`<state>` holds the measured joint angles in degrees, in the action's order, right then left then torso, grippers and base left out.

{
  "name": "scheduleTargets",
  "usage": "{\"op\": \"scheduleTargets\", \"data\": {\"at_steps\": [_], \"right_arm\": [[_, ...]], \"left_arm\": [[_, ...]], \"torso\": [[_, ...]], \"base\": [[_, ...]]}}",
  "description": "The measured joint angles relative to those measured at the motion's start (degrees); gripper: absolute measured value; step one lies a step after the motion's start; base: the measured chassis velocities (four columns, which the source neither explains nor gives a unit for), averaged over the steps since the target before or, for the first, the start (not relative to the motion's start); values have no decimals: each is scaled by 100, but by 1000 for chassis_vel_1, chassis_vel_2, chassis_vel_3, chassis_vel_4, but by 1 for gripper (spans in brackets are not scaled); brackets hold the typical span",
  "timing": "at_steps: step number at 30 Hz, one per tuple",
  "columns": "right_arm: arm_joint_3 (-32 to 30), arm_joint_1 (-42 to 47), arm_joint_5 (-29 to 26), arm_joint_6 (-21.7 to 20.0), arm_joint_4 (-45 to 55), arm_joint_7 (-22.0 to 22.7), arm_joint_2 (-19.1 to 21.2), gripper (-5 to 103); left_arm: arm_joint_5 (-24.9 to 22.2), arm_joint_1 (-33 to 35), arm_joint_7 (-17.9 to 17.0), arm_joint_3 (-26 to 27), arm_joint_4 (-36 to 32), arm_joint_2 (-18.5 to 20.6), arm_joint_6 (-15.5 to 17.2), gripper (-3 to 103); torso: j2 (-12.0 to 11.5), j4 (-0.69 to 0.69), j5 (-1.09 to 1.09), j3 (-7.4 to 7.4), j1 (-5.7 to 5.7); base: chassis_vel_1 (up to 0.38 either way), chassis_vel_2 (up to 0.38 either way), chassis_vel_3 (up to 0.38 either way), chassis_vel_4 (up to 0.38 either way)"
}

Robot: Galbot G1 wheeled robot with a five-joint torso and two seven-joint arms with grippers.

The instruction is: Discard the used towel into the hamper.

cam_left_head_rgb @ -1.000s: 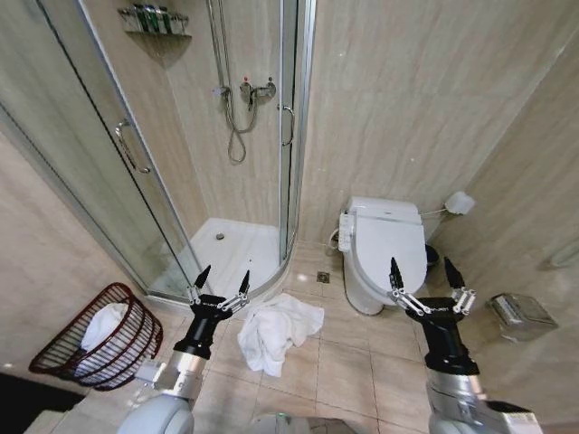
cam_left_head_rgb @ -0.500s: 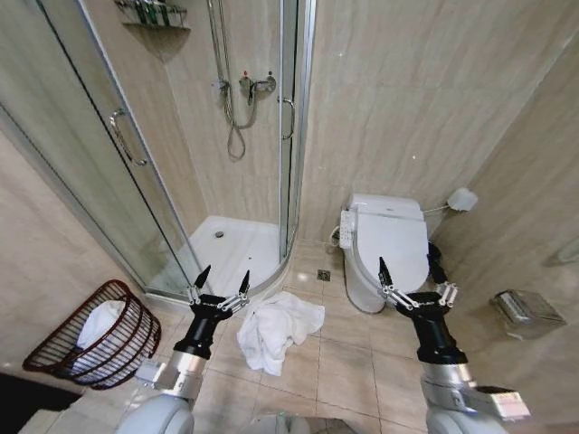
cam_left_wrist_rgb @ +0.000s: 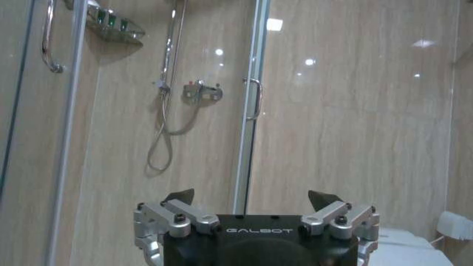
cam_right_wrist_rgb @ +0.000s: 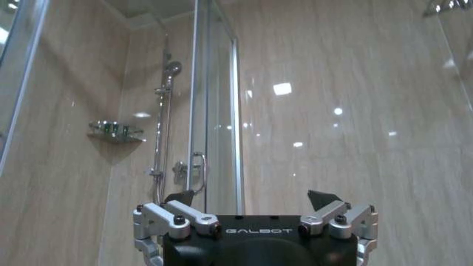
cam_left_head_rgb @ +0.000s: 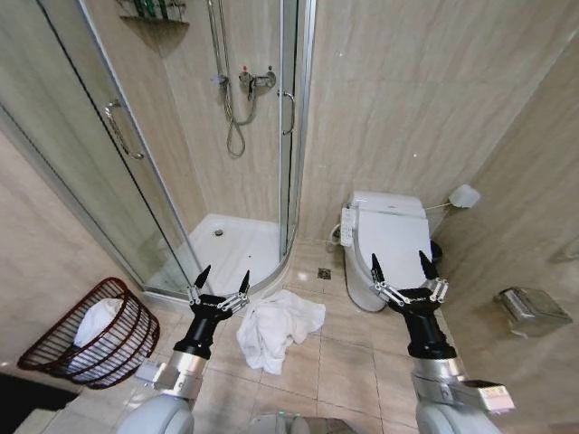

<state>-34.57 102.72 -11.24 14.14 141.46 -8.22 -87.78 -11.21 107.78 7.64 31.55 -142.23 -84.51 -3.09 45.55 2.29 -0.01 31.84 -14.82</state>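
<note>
A crumpled white towel (cam_left_head_rgb: 276,329) lies on the tiled floor in front of the shower step. The hamper (cam_left_head_rgb: 54,349), a reddish-brown open-weave basket with white cloth inside, leans at the lower left by the glass door. My left gripper (cam_left_head_rgb: 223,275) is held upright and open just left of the towel and above it; the left wrist view shows its fingertips (cam_left_wrist_rgb: 181,195) spread with nothing between them. My right gripper (cam_left_head_rgb: 399,263) stands upright and open in front of the toilet, to the right of the towel, its fingertips (cam_right_wrist_rgb: 323,198) also apart and empty.
A white toilet (cam_left_head_rgb: 385,246) stands against the back wall. The glass shower stall (cam_left_head_rgb: 208,163) with its raised white tray (cam_left_head_rgb: 226,249) fills the left. A small metal toilet-paper holder is mounted on the wall at the far right. A floor drain (cam_left_head_rgb: 323,274) lies beyond the towel.
My right gripper has moved left, from the toilet's right side to in front of its bowl. The camera has tilted slightly. The left gripper and towel stay put.
</note>
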Motion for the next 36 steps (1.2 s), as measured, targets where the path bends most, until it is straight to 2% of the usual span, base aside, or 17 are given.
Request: {"op": "scheduleTargets", "data": {"at_steps": [8,11,13,17,24,36], "right_arm": [[126,-4,10,-226,31,115,-55,100],[191,-20,-8,-352,11,344,-67,100],[334,-91,-215,-513,-233,704,48,100],[451,-271,-404,-653,-787,907,282,100],[589,-348,-515,-760,-1072,904,347,100],[1091,-669,-424,-748,-2135,480,635,100]], "left_arm": [[0,0,0,0,0,0,0,100],[0,0,0,0,0,0,0,100],[0,0,0,0,0,0,0,100],[0,0,0,0,0,0,0,100],[0,0,0,0,0,0,0,100],[0,0,0,0,0,0,0,100]], "torso": [[-216,0,0,-124,92],[-281,-1,0,-163,119],[-351,-1,0,-204,147],[-461,1,2,-267,193],[-605,0,0,-353,252],[-899,0,1,-523,374]], "base": [[0,0,0,0],[0,0,0,0],[0,0,0,0],[0,0,0,0],[0,0,0,0],[0,0,0,0]]}}
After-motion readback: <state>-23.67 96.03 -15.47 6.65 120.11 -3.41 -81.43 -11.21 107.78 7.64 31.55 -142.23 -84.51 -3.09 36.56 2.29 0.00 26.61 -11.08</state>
